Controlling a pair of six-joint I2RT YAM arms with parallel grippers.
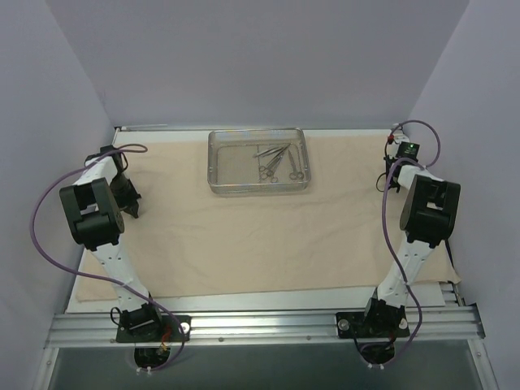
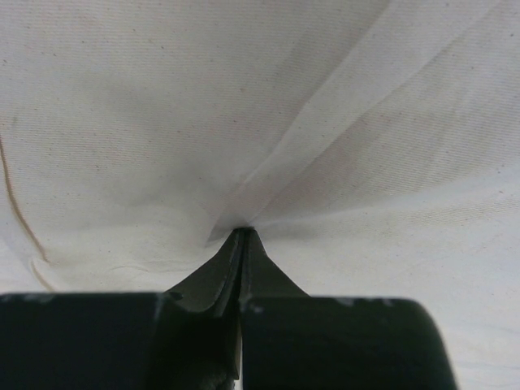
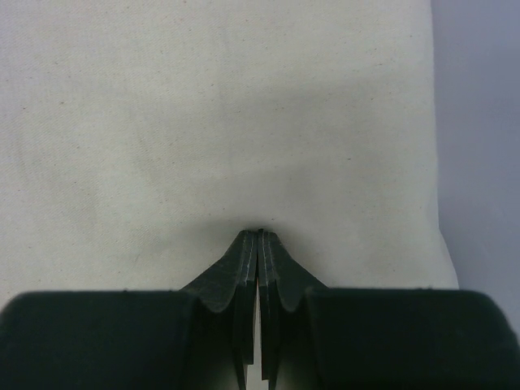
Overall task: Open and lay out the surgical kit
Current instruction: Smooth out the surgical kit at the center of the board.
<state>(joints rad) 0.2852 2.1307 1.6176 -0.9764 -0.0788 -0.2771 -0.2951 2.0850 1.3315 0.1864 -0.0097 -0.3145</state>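
Left gripper (image 2: 244,234) pinches cloth wrap (image 2: 341,114); right gripper (image 3: 259,234), closed, touches it

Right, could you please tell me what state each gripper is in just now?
Left gripper: closed, pinching the beige cloth wrap.
Right gripper: closed, tips on the wrap; whether it grips cannot be told.

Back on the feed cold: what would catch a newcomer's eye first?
The clear tray of metal instruments at the far middle of the spread beige cloth. Then both shut grippers at the cloth's side edges: creases fan out from the left gripper, while the right gripper meets flat fabric.
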